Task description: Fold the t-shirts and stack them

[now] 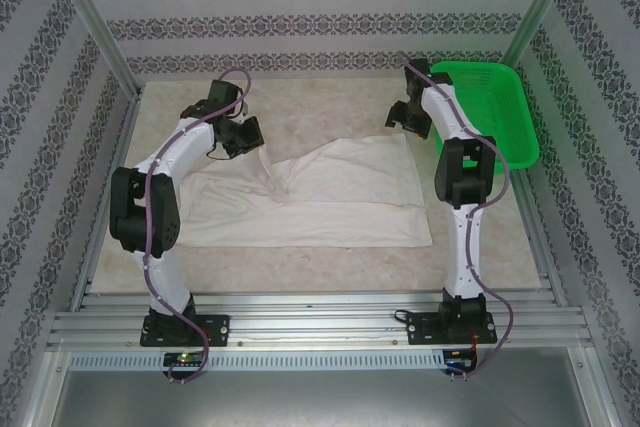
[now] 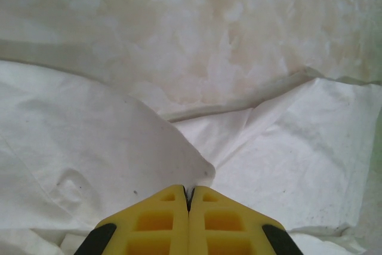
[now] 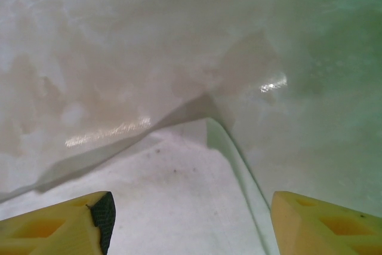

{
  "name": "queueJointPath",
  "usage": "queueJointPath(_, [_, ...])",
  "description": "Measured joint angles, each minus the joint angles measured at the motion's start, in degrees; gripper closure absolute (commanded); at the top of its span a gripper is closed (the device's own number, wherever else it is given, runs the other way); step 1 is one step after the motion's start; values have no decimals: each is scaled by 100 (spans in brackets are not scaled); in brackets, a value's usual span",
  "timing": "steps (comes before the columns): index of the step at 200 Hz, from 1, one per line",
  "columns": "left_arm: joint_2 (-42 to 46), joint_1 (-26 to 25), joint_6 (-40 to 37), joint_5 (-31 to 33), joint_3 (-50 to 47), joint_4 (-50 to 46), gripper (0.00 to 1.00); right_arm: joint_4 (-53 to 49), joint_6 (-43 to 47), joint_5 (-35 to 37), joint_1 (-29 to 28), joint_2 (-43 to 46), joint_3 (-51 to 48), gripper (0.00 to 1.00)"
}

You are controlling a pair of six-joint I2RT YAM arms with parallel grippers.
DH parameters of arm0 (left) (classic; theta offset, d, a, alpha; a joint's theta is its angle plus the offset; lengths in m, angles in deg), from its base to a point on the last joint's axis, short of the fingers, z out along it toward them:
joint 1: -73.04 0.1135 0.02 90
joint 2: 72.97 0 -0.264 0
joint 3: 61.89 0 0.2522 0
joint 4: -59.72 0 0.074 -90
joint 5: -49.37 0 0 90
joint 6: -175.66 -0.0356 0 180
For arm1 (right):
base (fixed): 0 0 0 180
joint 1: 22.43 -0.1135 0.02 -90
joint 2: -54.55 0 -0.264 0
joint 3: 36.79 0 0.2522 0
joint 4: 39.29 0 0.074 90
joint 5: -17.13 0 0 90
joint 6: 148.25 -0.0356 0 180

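Observation:
A white t-shirt (image 1: pixel 330 197) lies spread across the middle of the table, with tiny dark specks on it. My left gripper (image 1: pixel 250 142) is shut on a fold of the t-shirt (image 2: pixel 119 147) near its far left part, and the cloth rises in a peak to the yellow fingertips (image 2: pixel 173 198). My right gripper (image 1: pixel 403 119) hangs open over the shirt's far right corner (image 3: pixel 197 171), its yellow fingers (image 3: pixel 316 219) wide apart with only cloth and table below them.
A green mesh basket (image 1: pixel 490 107) stands at the far right, just right of my right arm. Bare beige marbled tabletop (image 1: pixel 300 97) lies beyond the shirt. Patterned walls and aluminium posts close in the sides and back.

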Motion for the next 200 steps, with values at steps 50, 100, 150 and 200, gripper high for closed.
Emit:
queueJointPath(50, [4, 0, 20, -96, 0, 57, 100, -306, 9, 361, -190, -435, 516, 33])
queueJointPath(100, [9, 11, 20, -111, -4, 85, 100, -391, 149, 750, -256, -649, 732, 35])
queueJointPath(150, [79, 37, 17, -109, -46, 87, 100, -446, 157, 885, -254, -1016, 1222, 40])
queueJointPath(200, [214, 79, 24, -109, -131, 107, 100, -505, 203, 879, -227, -1178, 1370, 58])
